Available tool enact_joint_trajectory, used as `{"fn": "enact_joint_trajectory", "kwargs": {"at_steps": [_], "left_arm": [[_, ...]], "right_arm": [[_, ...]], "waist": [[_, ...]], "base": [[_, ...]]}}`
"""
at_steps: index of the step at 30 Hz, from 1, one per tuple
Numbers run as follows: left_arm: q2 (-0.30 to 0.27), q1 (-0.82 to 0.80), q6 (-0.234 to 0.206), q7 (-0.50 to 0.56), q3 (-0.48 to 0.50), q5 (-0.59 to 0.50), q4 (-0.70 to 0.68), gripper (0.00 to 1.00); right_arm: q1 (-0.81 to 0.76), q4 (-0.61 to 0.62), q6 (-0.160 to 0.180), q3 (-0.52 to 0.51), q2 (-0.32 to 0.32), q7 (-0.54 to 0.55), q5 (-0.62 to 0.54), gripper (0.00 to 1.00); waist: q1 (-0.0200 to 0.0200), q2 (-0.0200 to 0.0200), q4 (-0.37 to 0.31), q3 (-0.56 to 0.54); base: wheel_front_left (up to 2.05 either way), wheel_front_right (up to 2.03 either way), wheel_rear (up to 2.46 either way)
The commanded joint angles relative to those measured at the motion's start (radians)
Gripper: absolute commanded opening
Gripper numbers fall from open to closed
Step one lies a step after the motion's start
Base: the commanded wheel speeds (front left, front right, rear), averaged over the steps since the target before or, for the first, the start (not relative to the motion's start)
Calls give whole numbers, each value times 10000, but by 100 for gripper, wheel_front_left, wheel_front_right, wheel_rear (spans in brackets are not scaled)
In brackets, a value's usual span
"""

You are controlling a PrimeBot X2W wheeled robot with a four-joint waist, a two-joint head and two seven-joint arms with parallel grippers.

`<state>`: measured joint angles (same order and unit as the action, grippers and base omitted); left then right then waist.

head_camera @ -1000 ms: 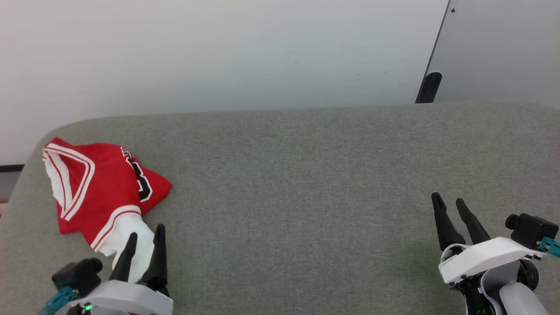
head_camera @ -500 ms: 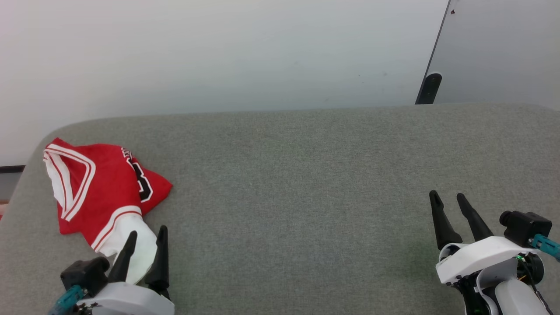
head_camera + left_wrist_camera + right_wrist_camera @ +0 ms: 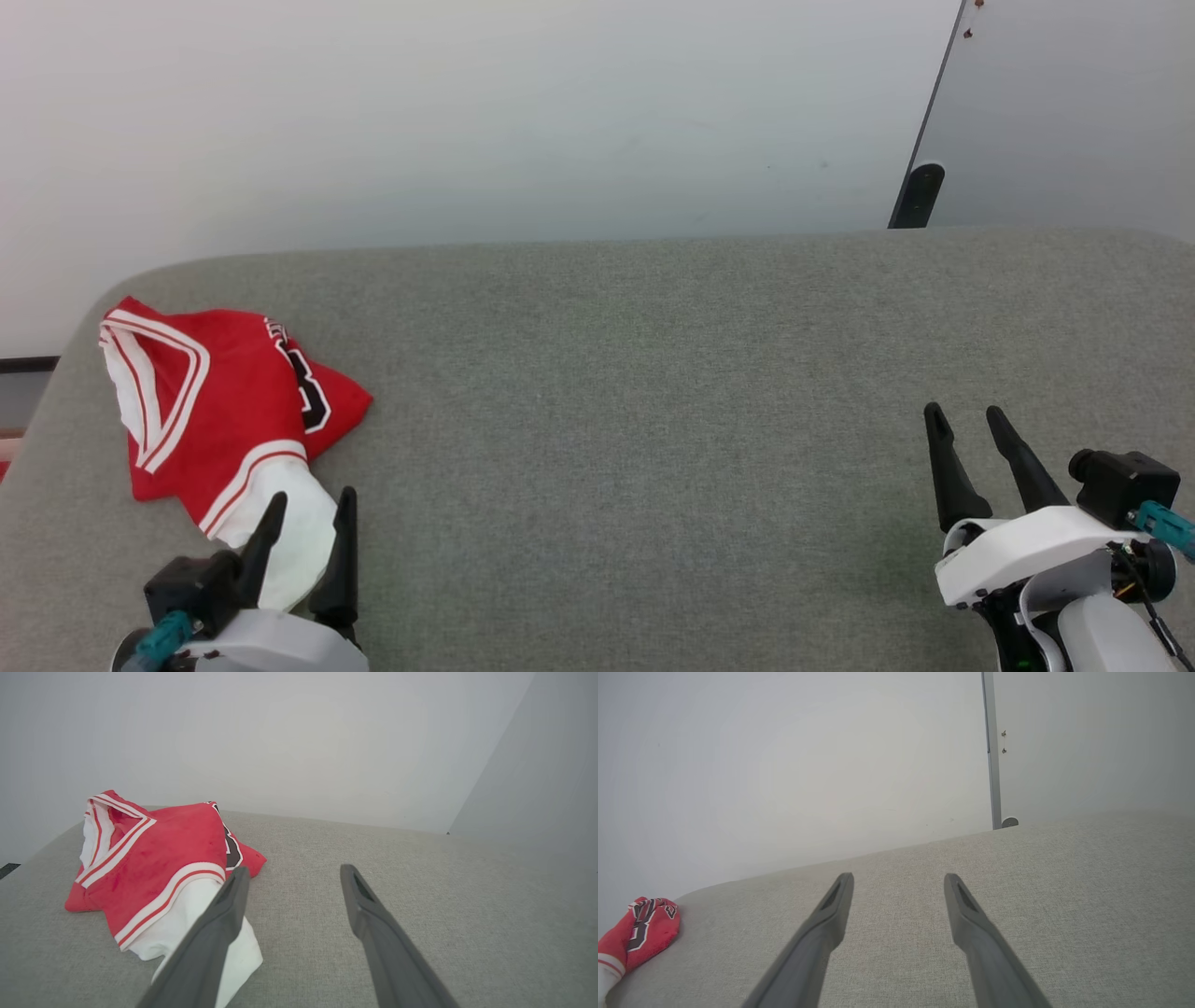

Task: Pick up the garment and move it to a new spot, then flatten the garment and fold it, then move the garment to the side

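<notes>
The garment (image 3: pixel 215 411) is a small red jersey with white sleeves, striped trim and black lettering. It lies crumpled at the left end of the grey cloth-covered table (image 3: pixel 635 392). My left gripper (image 3: pixel 313 497) is open just in front of it, with its left finger over the white sleeve (image 3: pixel 187 933) and nothing held. In the left wrist view the garment (image 3: pixel 159 858) lies left of the left gripper (image 3: pixel 295 870). My right gripper (image 3: pixel 963 411) is open and empty over bare table at the far right. In the right wrist view, the right gripper (image 3: pixel 899 876) points at the wall and the garment (image 3: pixel 640 933) sits at the far left edge.
A pale wall runs behind the table. A dark upright strip (image 3: pixel 917 194) stands at the back right beside a grey panel. The table's rounded left corner (image 3: pixel 84 308) lies close to the garment. A wide stretch of grey surface separates the two grippers.
The left gripper has stayed at about the same spot in the head view. The whole picture has shifted slightly, so the camera moved. The garment lies as before.
</notes>
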<state>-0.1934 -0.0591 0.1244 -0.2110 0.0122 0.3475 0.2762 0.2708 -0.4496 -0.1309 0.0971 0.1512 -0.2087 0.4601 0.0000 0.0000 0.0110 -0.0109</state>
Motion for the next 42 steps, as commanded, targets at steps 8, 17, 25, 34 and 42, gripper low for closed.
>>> {"fn": "enact_joint_trajectory", "kwargs": {"at_steps": [8, 17, 25, 34, 42], "left_arm": [[10, 16, 50, -190, -61, -632, 59, 100], [-49, 125, 52, -376, -73, -1210, 143, 100], [-11, 169, 64, -508, -44, -1682, 277, 100], [2, 205, 73, -535, -15, -1698, 344, 100], [37, 166, 69, -535, -48, -1603, 336, 100]], "right_arm": [[-130, 6, 2, -263, -75, -229, -470, 100], [-281, 151, 2, -535, -132, -395, -1012, 100], [-314, 121, 3, -654, -223, -530, -1495, 100], [-401, 51, 3, -716, -297, -577, -1564, 100], [-478, -8, 3, -815, -425, -576, -1507, 100]], "waist": [[0, 0, 46, -28], [0, 0, 48, -63], [0, 0, 58, -106], [0, 0, 71, -168], [0, 0, 162, -160]], "base": [[0, 0, 0], [0, 0, 0], [0, 0, 0], [0, 0, 0], [0, 0, 0]]}}
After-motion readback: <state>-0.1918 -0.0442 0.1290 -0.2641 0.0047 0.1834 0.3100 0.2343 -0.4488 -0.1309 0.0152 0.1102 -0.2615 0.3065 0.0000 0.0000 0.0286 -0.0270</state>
